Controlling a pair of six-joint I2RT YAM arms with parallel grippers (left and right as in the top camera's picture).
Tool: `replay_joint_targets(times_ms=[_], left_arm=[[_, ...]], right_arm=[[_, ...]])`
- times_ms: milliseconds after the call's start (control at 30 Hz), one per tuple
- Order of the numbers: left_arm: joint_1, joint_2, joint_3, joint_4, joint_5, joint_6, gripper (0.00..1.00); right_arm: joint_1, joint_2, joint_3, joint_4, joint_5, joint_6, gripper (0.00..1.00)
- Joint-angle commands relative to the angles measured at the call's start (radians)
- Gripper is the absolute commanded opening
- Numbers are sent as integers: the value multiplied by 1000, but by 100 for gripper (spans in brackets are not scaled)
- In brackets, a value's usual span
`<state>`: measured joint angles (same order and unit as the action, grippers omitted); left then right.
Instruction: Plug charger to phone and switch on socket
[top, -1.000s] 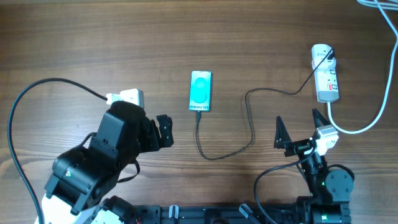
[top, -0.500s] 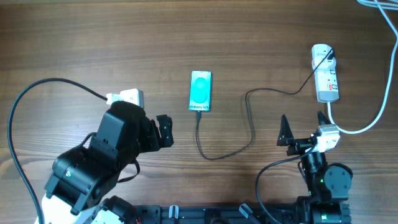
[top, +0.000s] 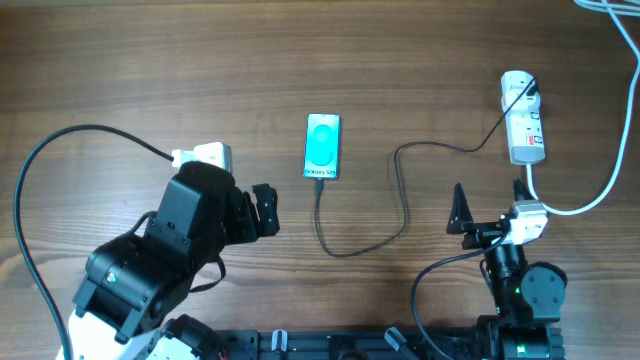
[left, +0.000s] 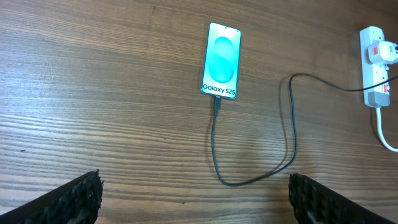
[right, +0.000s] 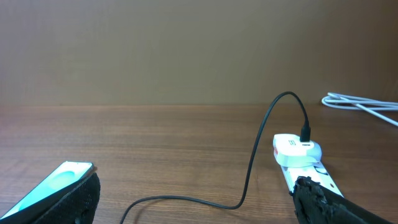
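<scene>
The phone (top: 322, 146) lies flat mid-table with a cyan screen; it also shows in the left wrist view (left: 221, 60) and at the right wrist view's lower left (right: 53, 184). The thin black charger cable (top: 400, 190) loops from the phone's near end to a white adapter on the socket (top: 523, 131); its connector tip (left: 216, 103) sits in the phone's port. The socket also shows in the wrist views (left: 375, 74) (right: 298, 152). My left gripper (top: 262, 210) is open and empty, left of the phone. My right gripper (top: 490, 210) is open and empty, just in front of the socket.
A thick white lead (top: 600, 190) runs from the socket's near end and curves off the right edge. A black arm wire (top: 70, 135) arcs over the left of the table to a white part (top: 203, 157) on the left arm.
The right gripper has shifted slightly to the right and turned a little. The left arm, phone, cable and socket have not moved.
</scene>
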<state>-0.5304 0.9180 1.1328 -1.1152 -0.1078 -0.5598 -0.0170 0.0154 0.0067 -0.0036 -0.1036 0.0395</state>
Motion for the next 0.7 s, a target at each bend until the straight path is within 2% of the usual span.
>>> replay_joint_targets(times_ms=[0, 667], left_arm=[[-5, 1, -5, 0, -10, -10, 100], [-5, 1, -5, 0, -10, -10, 100]], right_arm=[[-4, -12, -1, 6, -2, -11, 100], [-4, -12, -1, 6, -2, -11, 100]])
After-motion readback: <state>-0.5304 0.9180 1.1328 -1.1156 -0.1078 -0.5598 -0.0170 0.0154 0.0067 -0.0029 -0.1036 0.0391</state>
